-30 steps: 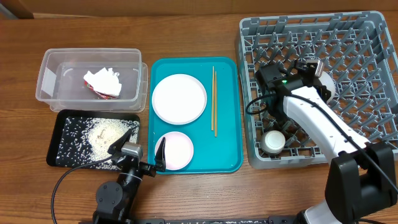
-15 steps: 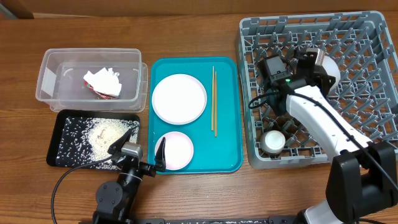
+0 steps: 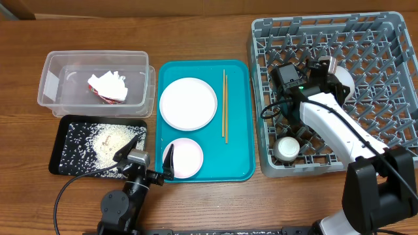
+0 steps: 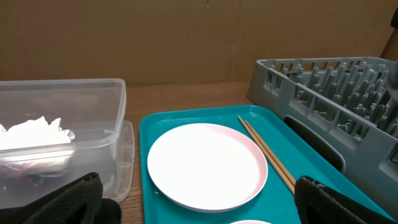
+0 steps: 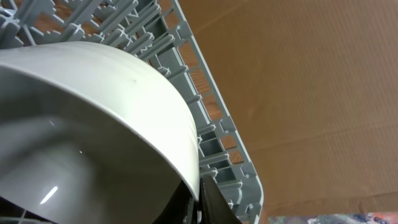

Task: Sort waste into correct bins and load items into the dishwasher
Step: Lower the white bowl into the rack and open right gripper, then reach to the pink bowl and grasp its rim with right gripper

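My right gripper (image 3: 328,70) is shut on the rim of the white bowl (image 3: 341,81), held tilted over the grey dish rack (image 3: 385,130). The right wrist view shows the jaws (image 5: 199,194) pinching the bowl's edge (image 5: 112,93). A small white cup (image 3: 287,149) sits in the rack's near part. My left gripper (image 3: 151,155) is open and empty at the teal tray's near left corner. The round plate (image 3: 188,103), the pink bowl (image 3: 184,158) and the chopsticks (image 3: 224,104) lie on that tray. The plate (image 4: 205,163) and chopsticks (image 4: 267,152) show in the left wrist view.
The teal tray (image 3: 238,156) lies mid-table. The clear tub (image 3: 59,98) at far left holds crumpled paper (image 3: 108,87). The black tray (image 3: 72,140) in front of it holds rice grains (image 3: 108,140). The right arm's cable hangs over the rack's left part.
My right gripper with the white bowl moved toward the far side of the rack, then came back slightly. The left arm has not moved.
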